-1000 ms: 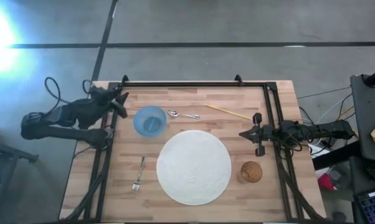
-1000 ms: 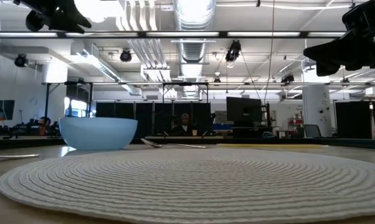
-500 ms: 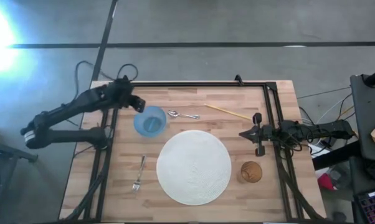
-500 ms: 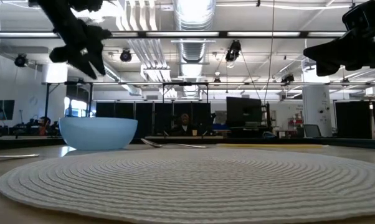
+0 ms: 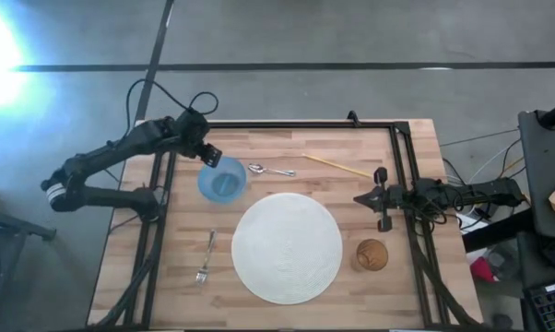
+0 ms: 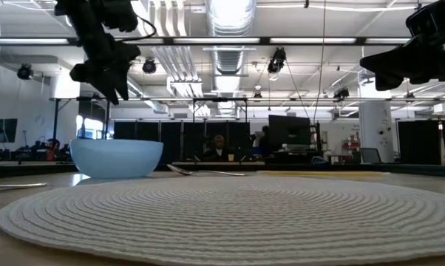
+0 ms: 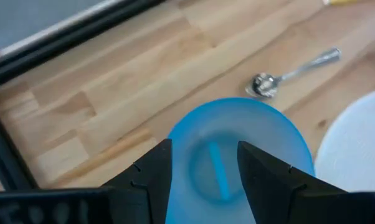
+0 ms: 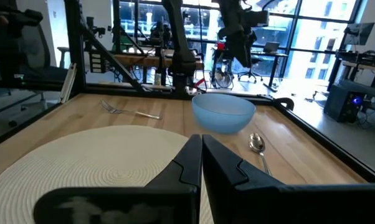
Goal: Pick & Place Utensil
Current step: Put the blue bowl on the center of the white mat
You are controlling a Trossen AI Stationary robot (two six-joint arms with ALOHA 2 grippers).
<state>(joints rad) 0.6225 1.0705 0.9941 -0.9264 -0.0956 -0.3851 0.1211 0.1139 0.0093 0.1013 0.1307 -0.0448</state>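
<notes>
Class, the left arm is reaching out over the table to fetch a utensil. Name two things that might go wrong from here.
1. The open left gripper hangs just above the blue bowl; descending here, it might strike the rim and push the bowl.
2. The spoon lies close beside the bowl, so a shoved bowl may knock it aside.

The right gripper waits shut at the table's right edge.

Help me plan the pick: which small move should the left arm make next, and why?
Probably lower the left gripper toward the blue bowl's rim. Its fingers are open and empty, high above the bowl's rim. The spoon lies just beyond the bowl on bare wood, the nearest utensil. The fork lies farther off, beside the mat. The right gripper waits shut at the table's right edge.
</notes>
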